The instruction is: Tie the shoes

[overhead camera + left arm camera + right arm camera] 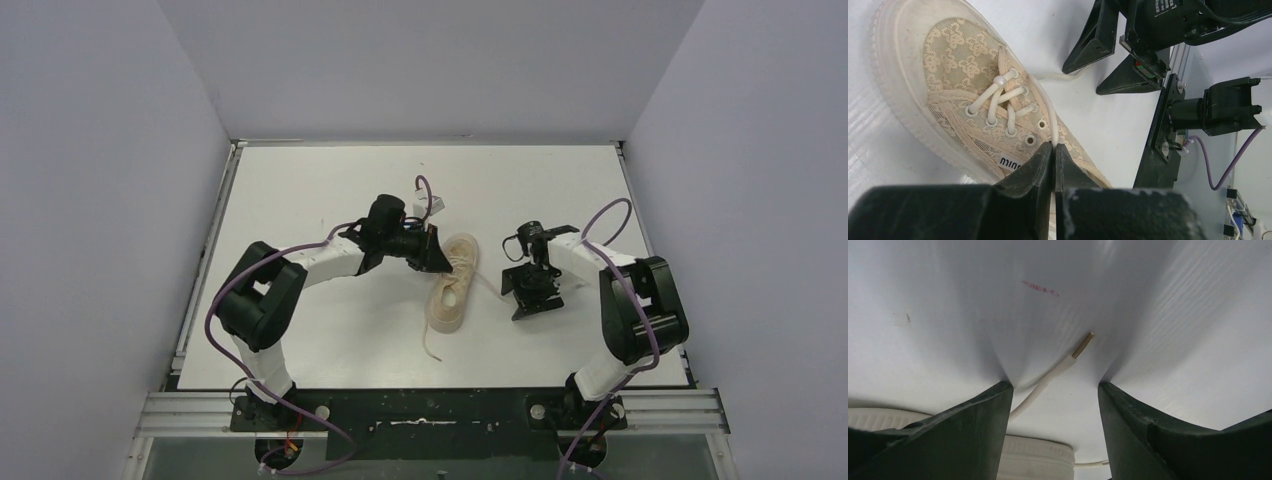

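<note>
The cream sneaker [452, 290] lies mid-table, and in the left wrist view [955, 60] its toe points away. My left gripper [437, 256] is at the shoe's laces. In the left wrist view [1053, 146] it is shut on a cream lace [1048, 107] that crosses the upper eyelets. My right gripper [518, 300] stands just right of the shoe, open, fingertips down at the table. In the right wrist view [1054, 385] a loose lace end [1075, 352] with its aglet lies on the table between the open fingers [983, 430], unheld. The shoe's sole [1038, 460] shows below.
Another lace end [430, 345] trails toward the near edge from the shoe. Grey walls enclose the white table [330, 330] on three sides. Purple cables [225, 290] loop off both arms. A small white object [430, 205] sits behind the left wrist.
</note>
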Controlling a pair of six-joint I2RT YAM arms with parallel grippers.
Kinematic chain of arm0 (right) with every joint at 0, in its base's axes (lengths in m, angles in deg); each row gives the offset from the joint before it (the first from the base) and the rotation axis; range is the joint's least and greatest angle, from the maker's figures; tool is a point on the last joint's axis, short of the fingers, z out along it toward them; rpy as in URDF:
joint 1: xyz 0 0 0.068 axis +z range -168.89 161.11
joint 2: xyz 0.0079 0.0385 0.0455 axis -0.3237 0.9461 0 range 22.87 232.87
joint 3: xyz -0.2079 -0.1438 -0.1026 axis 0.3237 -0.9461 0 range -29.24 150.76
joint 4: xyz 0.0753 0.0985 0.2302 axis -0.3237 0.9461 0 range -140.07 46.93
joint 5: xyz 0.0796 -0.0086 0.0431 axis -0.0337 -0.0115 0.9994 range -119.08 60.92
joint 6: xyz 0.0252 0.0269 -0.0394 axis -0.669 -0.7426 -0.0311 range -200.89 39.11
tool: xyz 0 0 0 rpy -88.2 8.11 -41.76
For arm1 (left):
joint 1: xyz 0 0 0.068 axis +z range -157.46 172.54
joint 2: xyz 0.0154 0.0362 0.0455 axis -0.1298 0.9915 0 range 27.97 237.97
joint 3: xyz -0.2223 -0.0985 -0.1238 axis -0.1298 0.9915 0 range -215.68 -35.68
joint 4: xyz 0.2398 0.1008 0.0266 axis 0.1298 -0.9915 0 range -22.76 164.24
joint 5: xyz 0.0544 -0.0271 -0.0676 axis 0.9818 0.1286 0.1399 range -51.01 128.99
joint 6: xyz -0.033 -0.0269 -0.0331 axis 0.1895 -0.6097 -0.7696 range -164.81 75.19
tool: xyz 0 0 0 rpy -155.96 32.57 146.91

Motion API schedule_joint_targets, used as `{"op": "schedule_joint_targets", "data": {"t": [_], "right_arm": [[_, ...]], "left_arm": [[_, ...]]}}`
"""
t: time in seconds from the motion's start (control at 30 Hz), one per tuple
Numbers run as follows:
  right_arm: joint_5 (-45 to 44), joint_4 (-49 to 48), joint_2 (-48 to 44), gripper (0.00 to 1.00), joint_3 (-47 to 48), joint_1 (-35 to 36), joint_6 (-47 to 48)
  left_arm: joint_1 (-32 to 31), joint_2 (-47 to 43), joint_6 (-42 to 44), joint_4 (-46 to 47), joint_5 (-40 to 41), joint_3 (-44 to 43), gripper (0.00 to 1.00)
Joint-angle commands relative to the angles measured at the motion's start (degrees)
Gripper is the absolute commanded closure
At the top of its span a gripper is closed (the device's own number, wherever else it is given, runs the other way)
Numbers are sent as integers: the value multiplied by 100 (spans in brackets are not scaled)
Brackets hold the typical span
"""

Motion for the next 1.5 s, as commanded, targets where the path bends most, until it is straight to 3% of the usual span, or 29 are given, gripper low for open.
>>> {"op": "schedule_joint_targets", "data": {"t": [0.0,0.07,0.2,0.23,0.33,0.37,0.5,0.63,0.77,0.97,1.03,1.13,1.23,1.37,1.47], "right_arm": [[-292,-368,139,38,-88,86,-729],[-337,-476,264,47,-119,80,-816],[-580,-408,268,96,192,43,-439],[-795,-326,226,100,413,45,-145],[-1354,-342,78,100,1353,64,1252],[-1332,-754,41,100,1566,77,1851],[-183,-2784,-47,100,1843,90,3785],[849,-3520,649,100,2559,262,4175],[1222,-3936,1509,100,3243,680,4125],[2249,-3518,2488,100,4306,1167,4139],[2723,-2963,2703,88,4630,1197,4396],[3208,-2049,2803,51,4827,1013,5094],[3235,-1212,2409,35,4626,691,6061],[3096,-823,1358,31,3616,134,6779],[2426,-174,712,30,2991,-18,7454]], "left_arm": [[-44,-303,54,283,-55,-19,100],[-48,-310,91,262,-78,-30,100],[-53,-355,181,216,-77,-11,100],[-53,-361,192,215,-75,-8,100],[-53,-342,164,279,-58,-6,100],[-53,-337,126,334,-58,10,100],[-35,-305,-189,656,-30,129,100],[-35,-338,-428,975,52,327,100],[-27,-435,-590,1292,223,610,100],[-2,-705,-772,1714,478,1028,100],[-8,-736,-836,1814,516,1100,100],[-23,-729,-953,1916,555,1143,100],[-18,-722,-1128,1950,574,1130,100],[-19,-720,-1353,1880,623,1009,100],[-18,-659,-1503,1711,643,878,100]]}}
